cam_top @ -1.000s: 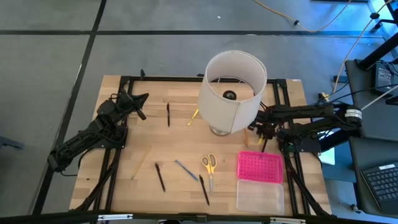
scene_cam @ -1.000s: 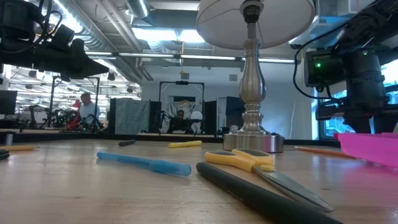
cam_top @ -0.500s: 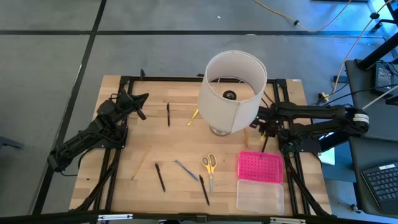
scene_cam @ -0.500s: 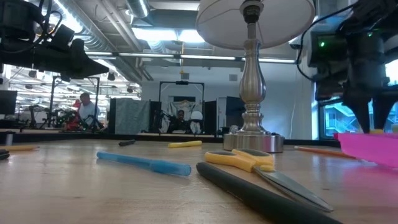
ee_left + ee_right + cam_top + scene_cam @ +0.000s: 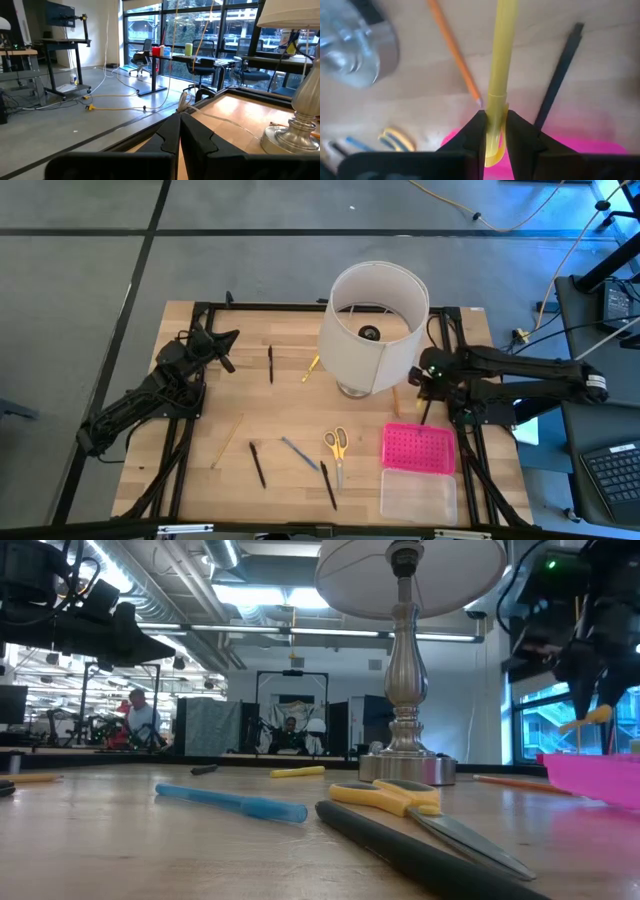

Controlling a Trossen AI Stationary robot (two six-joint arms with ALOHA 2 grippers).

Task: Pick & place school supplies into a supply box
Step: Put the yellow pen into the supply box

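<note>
Bench (image 5: 300, 415), wood, carrying all items; lamp (image 5: 372, 327) at rear centre; left gripper (image 5: 222, 340) idle at rear left, fingers shut, empty; right gripper (image 5: 492, 131) raised beside lamp, above box's rear edge, fingers clamped on yellow pen (image 5: 499, 60); pink box (image 5: 418, 470), clear lid open, at front right; scissors (image 5: 335, 444), blue pen (image 5: 298, 452), black pens (image 5: 257, 464), pencils (image 5: 227, 439) scattered at front.
</note>
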